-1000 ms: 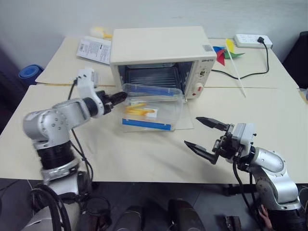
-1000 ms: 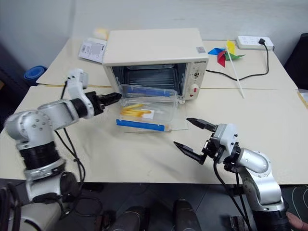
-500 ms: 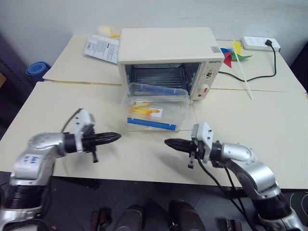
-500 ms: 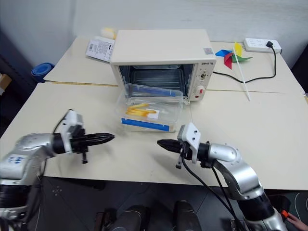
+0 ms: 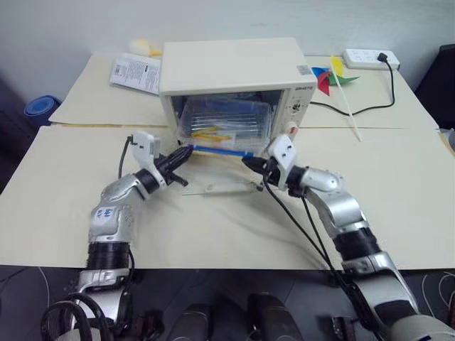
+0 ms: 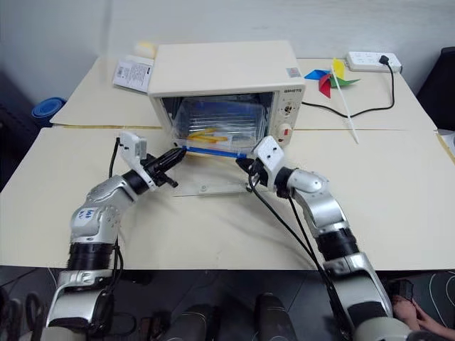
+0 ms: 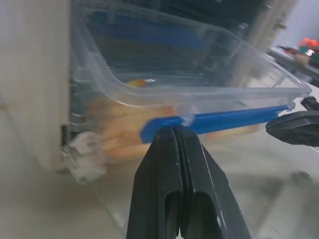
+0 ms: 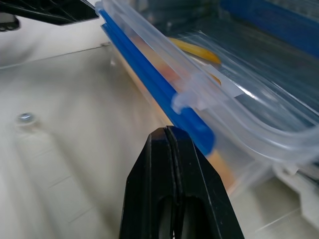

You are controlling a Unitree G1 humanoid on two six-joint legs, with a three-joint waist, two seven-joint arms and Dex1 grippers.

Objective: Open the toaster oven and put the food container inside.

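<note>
Sitting mostly inside the open toaster oven [image 5: 234, 71], the food container [image 5: 224, 126] needs only a last nudge; left gripper [image 5: 186, 151] and right gripper [image 5: 247, 162] press its front edge, both closed, empty.

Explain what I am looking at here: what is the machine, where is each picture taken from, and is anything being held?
This is a humanoid robot with two arms. The two wide pictures come from its head, looking down over a table; the two close-ups come from cameras on its wrists.

On the table stands a cream toaster oven with its glass door folded down flat. A clear food container with blue clips sits in the oven's opening, its near edge at the front. Behind are a booklet, a coloured pinwheel and a power strip.

Nothing is held. The left end effector and the right end effector are both shut, their tips at the container's front blue clip, apparently pushing it in.
</note>
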